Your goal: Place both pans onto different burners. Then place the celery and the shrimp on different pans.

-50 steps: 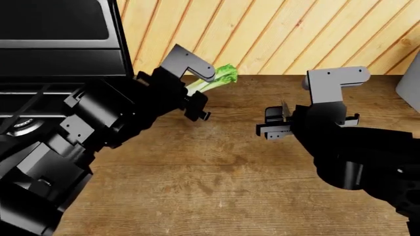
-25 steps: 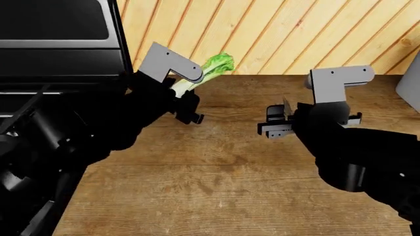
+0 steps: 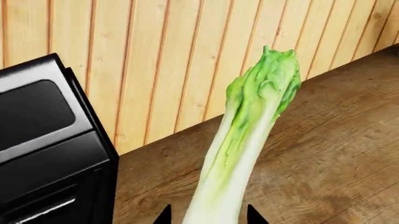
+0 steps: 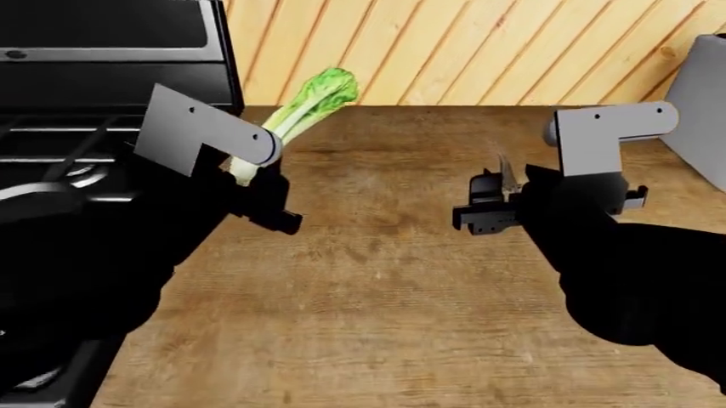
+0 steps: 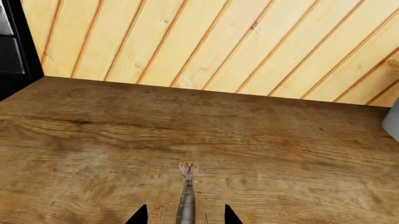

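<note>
Celery [image 4: 297,111] gripped at its white stalk by the left gripper [image 4: 252,183], raised above the wooden counter [image 4: 375,289] beside the black stove [image 4: 68,161], leaves pointing toward the plank wall [image 4: 477,51].

Left wrist view: celery [image 3: 246,140] clenched between two dark fingertips [image 3: 164,215], leafy end away from the camera.

Right wrist view: shrimp [image 5: 187,193] pinched in the right gripper [image 5: 184,217], fanned tail outward, over bare counter.

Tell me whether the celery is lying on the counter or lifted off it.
Lifted: the left gripper holds the celery by its stalk, leaves up, above the counter.
</note>
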You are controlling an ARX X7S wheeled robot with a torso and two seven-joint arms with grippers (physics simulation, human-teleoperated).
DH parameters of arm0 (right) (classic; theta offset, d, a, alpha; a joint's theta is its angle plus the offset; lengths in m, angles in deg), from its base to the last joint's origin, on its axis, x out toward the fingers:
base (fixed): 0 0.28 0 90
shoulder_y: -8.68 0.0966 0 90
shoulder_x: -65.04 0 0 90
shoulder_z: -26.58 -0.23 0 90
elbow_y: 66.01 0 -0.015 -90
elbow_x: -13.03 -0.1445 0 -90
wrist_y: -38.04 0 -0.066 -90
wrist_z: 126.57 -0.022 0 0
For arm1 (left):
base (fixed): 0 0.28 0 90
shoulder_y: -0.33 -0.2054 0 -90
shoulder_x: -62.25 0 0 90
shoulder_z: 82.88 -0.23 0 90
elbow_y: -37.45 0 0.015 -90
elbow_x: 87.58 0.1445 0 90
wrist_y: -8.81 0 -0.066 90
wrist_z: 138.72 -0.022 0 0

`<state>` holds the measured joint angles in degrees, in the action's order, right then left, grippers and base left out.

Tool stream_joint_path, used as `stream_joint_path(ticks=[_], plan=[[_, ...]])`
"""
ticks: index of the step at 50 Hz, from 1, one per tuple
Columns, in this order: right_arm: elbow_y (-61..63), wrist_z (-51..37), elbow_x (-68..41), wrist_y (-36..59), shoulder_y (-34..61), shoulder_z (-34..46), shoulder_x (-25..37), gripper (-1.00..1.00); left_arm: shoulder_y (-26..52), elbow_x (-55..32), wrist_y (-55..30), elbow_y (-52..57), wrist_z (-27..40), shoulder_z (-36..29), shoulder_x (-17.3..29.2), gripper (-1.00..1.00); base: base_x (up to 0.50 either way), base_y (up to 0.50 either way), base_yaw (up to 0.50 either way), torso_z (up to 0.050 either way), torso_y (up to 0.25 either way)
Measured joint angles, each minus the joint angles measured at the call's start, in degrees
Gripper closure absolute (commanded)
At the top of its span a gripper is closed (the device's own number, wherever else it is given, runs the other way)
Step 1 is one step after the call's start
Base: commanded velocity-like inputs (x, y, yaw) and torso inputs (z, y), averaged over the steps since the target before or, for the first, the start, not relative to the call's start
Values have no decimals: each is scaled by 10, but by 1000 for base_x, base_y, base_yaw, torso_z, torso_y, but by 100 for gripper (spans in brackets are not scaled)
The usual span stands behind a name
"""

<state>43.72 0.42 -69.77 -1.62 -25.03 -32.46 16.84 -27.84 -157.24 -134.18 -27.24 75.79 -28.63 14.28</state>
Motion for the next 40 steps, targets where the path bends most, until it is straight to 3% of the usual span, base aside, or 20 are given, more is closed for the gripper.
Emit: stream_joint_path(ticks=[16,25,40], plan=[[13,0,0,-5,3,-3,1,100,-22,-22,10,40,23,27,39,100,-92,0,0,0,0],[21,5,12,-6,4,2,2,100,-23,-33,12,49,33,38,51,100,-359,459,0,0,0],[28,4,16,-13,2,1,2,100,-14,-48,12,60,51,57,70,100,-15,500,0,0,0]])
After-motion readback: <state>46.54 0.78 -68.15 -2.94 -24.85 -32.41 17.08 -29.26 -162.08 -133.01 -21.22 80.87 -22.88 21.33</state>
